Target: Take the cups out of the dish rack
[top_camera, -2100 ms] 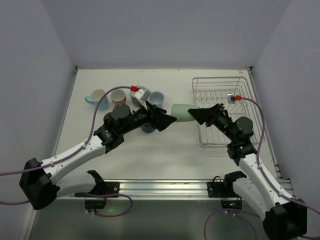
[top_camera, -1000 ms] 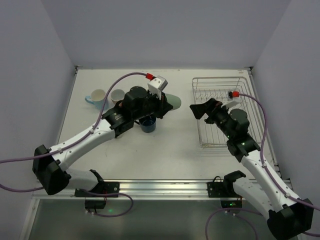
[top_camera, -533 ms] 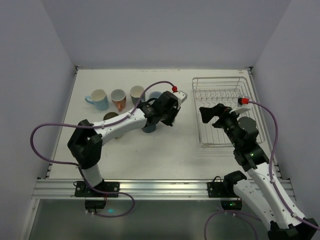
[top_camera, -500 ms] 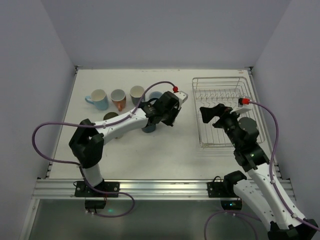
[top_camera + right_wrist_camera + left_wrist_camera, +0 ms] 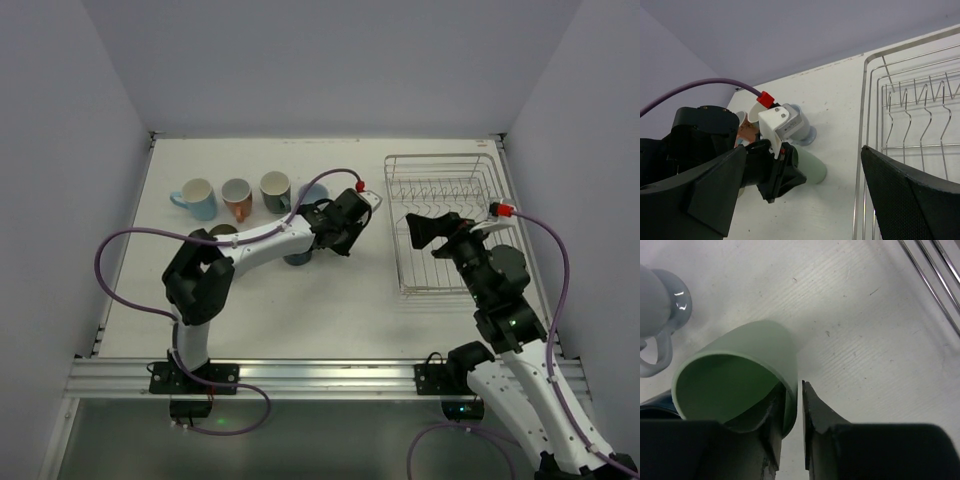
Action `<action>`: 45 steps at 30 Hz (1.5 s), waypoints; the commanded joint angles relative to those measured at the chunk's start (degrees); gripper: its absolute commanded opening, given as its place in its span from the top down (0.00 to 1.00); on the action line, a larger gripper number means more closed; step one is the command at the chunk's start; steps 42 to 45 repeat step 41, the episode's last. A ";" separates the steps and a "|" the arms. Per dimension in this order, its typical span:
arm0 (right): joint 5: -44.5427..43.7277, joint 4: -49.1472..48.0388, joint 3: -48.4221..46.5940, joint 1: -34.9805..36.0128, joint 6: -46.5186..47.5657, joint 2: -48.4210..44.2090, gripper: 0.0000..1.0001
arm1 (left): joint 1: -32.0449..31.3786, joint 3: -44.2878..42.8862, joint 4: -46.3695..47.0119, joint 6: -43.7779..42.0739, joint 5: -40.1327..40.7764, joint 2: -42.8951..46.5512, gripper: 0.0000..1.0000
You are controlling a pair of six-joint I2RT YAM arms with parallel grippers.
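Note:
A pale green cup (image 5: 760, 347) stands on the table by the grey-blue cup (image 5: 660, 300), its base on the surface (image 5: 815, 170). My left gripper (image 5: 791, 395) straddles its rim, one finger inside and one outside. The jaws are slightly apart, and a thin slit of table shows between the outer finger (image 5: 812, 410) and the cup wall. In the top view the left gripper (image 5: 332, 238) hides this cup. The right gripper (image 5: 425, 228) hangs wide open and empty over the dish rack (image 5: 445, 160), whose bars carry no cup.
Along the back left stand a light blue cup (image 5: 195, 198), a salmon cup (image 5: 237, 198) and a grey-teal cup (image 5: 275, 187). A dark blue cup (image 5: 297, 252) and a brown one (image 5: 215, 235) sit nearer. The rack's edge bars (image 5: 935, 270) lie just right of the green cup.
The left arm carried the green cup from beside the rack to the table by the other cups, and its jaws have just eased apart. The right gripper drew back over the rack.

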State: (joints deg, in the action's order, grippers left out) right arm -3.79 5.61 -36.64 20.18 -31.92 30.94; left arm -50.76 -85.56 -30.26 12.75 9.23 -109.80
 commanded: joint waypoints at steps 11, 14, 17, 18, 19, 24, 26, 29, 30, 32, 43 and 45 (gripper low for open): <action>-1.39 0.02 -1.85 -0.15 0.28 -2.02 0.01 | -0.13 -4.88 -1.29 -0.63 1.58 3.18 0.29; -1.74 0.81 -2.73 -0.15 0.54 -2.72 0.01 | -0.21 -4.97 -0.94 -0.27 1.84 5.82 0.22; -2.62 1.60 -3.87 -0.15 0.81 -3.60 0.01 | -0.30 -4.27 0.37 0.08 2.02 10.21 0.10; -2.80 2.38 -4.22 -0.15 0.90 -3.87 0.01 | -0.30 -3.83 1.07 0.17 2.02 13.52 0.07; -3.41 2.74 -4.66 -0.15 1.24 -4.48 0.01 | -0.39 -2.35 3.17 0.25 1.84 15.56 0.03; -6.31 5.29 -7.04 -0.15 2.21 -7.29 0.01 | -0.39 4.42 10.03 0.17 1.14 32.49 0.00; -9.03 5.90 -7.82 -0.15 3.09 -9.48 0.01 | -0.39 9.34 13.90 -0.71 1.83 38.58 0.00; -12.63 6.35 -8.53 -0.15 4.67 -13.34 0.01 | -0.39 15.15 15.58 -2.38 4.89 52.97 0.00; -13.51 6.26 -8.71 -0.15 5.20 -14.32 0.01 | -0.39 16.72 14.10 -2.38 6.48 55.37 0.00; -15.70 6.26 -9.15 -0.15 6.26 -16.08 0.01 | -0.30 17.79 12.25 -2.56 12.54 59.77 0.00; -16.07 4.94 -9.76 -0.15 6.79 -15.83 0.01 | -0.30 20.43 4.77 -2.65 25.21 70.86 0.00; -16.07 4.94 -9.76 -0.15 6.79 -15.83 0.01 | -0.30 20.43 4.77 -2.65 25.21 70.86 0.00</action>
